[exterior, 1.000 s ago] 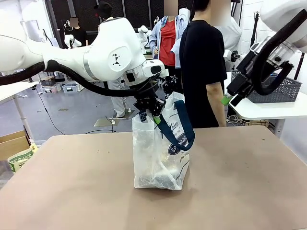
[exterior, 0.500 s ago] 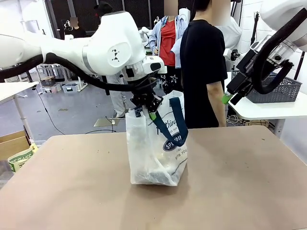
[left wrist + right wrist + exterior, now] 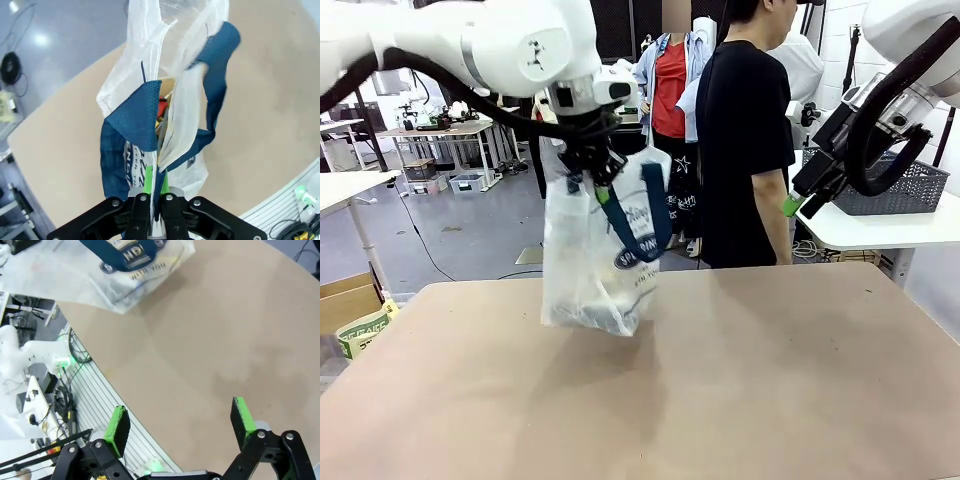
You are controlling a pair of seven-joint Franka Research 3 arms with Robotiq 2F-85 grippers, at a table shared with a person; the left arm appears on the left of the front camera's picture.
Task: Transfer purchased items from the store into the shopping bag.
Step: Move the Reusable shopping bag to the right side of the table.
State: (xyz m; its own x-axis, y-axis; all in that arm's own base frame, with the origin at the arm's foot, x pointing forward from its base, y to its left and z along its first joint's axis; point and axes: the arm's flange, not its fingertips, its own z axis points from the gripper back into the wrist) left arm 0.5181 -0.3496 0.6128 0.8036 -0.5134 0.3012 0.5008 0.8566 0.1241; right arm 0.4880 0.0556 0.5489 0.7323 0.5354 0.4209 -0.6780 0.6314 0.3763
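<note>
The shopping bag (image 3: 595,260), clear plastic with navy strap handles and an oval logo, hangs in the air above the table's left half. My left gripper (image 3: 588,182) is shut on its top edge. In the left wrist view the bag (image 3: 155,125) dangles below my closed fingers (image 3: 146,182), with something red and yellow showing inside it. My right gripper (image 3: 798,203) is held high at the right, open and holding nothing. In the right wrist view its green pads (image 3: 119,423) stand wide apart over the bare table, and the bag (image 3: 107,270) lies at the top left.
A brown table (image 3: 770,380) spreads below. A person in a black shirt (image 3: 745,130) stands at the far side. A dark mesh basket (image 3: 910,190) sits on a white side table at the right. A cardboard box (image 3: 345,300) is on the floor at the left.
My left gripper has lifted the bag off the table and carried it up and to the left. The right arm has not moved.
</note>
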